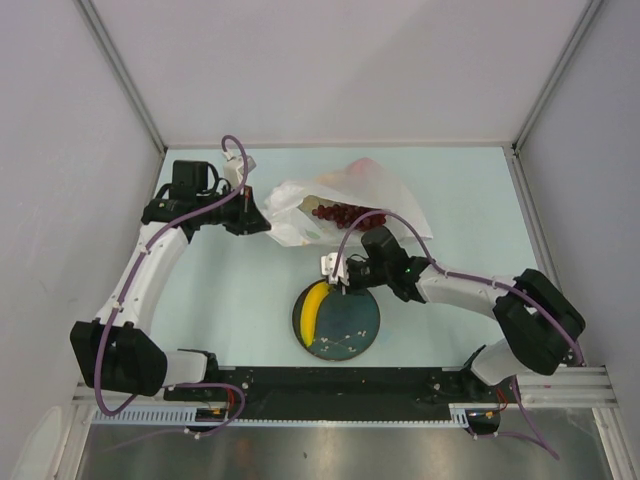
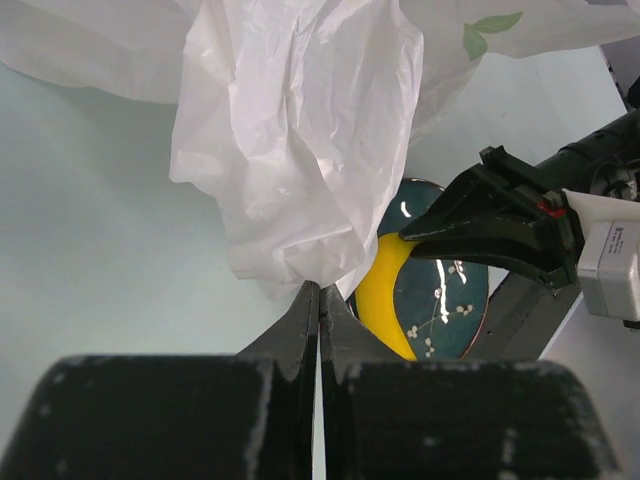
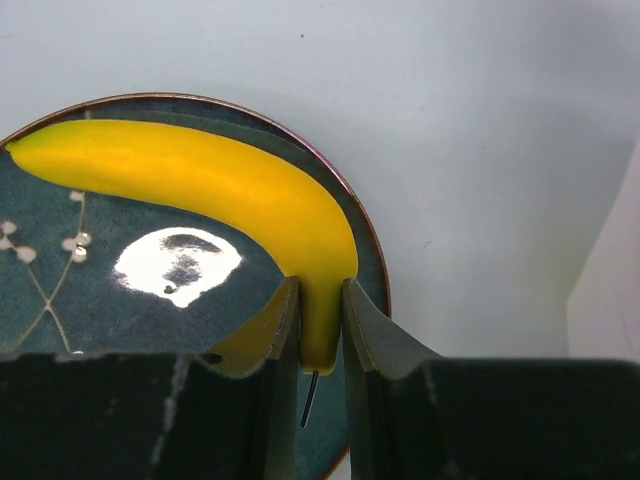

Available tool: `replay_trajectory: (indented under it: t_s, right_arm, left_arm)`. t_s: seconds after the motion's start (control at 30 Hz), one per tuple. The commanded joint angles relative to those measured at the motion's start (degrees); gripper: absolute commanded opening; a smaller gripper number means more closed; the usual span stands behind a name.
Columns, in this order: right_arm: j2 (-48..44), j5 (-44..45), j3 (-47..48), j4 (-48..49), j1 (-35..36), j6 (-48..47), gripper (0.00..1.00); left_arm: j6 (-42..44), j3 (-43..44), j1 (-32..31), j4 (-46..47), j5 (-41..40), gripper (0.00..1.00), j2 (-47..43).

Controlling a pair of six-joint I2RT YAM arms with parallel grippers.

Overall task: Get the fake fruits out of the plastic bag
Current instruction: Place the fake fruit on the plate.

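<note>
Pinching the banana [image 3: 230, 195] on the plate [image 3: 100, 310], the right gripper [image 3: 320, 290] should let go next; the left gripper [image 2: 320, 292] pinches the plastic bag [image 2: 300, 130].

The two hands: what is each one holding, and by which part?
The right hand grips the banana by its stem end, over the plate. The left hand pinches the plastic bag at a fold of its edge.

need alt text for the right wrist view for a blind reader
The right hand is shut on one end of a yellow banana, which curves across a dark blue-grey plate with a white flower print. Pale table lies beyond.
</note>
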Motion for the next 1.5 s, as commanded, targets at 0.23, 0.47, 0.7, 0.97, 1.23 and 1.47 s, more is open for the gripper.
replay_trajectory:
  t_s: [0.23,0.47,0.7,0.97,1.23,1.47]
  right_arm:
    - [7.9,1.7,-0.1,9.0,1.1,-2.8,0.02]
    - [9.2,1.4,-0.1,5.7,1.0,-5.9,0.06]
    - [9.1,3.2,-0.1,6.5,2.2,-4.3,0.36]
    - [6.8,4.3,-0.1,2.9,2.4,-5.4,0.42]
    - [-5.2,4.9,1.5,-4.2,-0.1,-5.1,0.46]
    - [-6.9,8.2,7.0,-2.9,-5.4,5.1,0.45]
  left_arm:
    - [2.6,-0.4,0.7,-1.4,-1.8,0.00,-1.3]
    - [3.0,-1.0,0.7,-1.5,-2.1,0.00,-1.9]
    - [2.9,-1.5,0.7,-1.4,-1.7,0.00,-1.8]
    - [2.4,-1.4,0.7,-0.5,-0.9,0.00,-1.3]
    - [2.0,0.1,0.7,-1.0,0.0,0.00,-1.6]
    - [2.4,1.6,0.7,-1.1,2.6,0.00,-1.7]
